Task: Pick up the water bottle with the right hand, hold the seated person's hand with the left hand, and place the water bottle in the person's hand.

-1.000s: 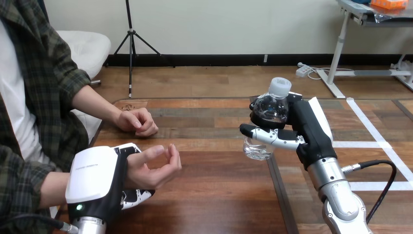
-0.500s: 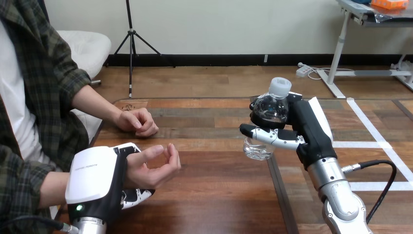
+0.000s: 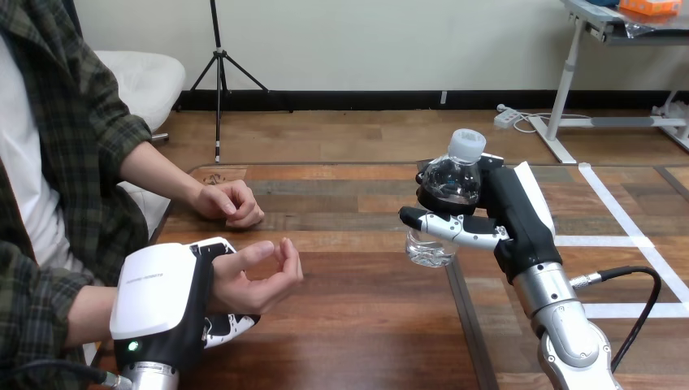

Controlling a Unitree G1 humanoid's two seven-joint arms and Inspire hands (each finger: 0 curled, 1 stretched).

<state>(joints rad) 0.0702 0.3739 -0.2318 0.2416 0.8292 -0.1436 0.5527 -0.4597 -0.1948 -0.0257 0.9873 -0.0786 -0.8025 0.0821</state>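
**Clerk:** Item one, the right hand?

**Me:** My right hand (image 3: 513,213), over the right half of the wooden table (image 3: 357,325). Its fingers and thumb are wrapped round the water bottle (image 3: 452,184), gripping it at mid-body.

**Clerk:** Item two, the bottle. Condition and position?

**Me:** It is clear plastic with a white cap (image 3: 467,146) on. It is tilted, cap leaning up and to the right, base down and to the left below my thumb. I cannot tell whether the base touches the table. It is well to the right of the person's hands.

**Clerk:** Item three, the left hand?

**Me:** My left hand (image 3: 158,292), at the near left of the table, with its white back toward the camera. It is closed round the person's nearer hand (image 3: 258,280), with my fingers over the top and my thumb showing beneath the heel of that hand.

**Clerk:** Item four, that hand itself?

**Me:** It is palm up, with its fingers loosely curled. It sticks out to the right of my left hand and holds nothing.

**Clerk:** Item five, anything else on the table?

**Me:** The person's farther hand (image 3: 229,203), a loose fist resting on the table near its far left corner. It is behind the nearer hand and apart from it. Neither of my hands touches it.
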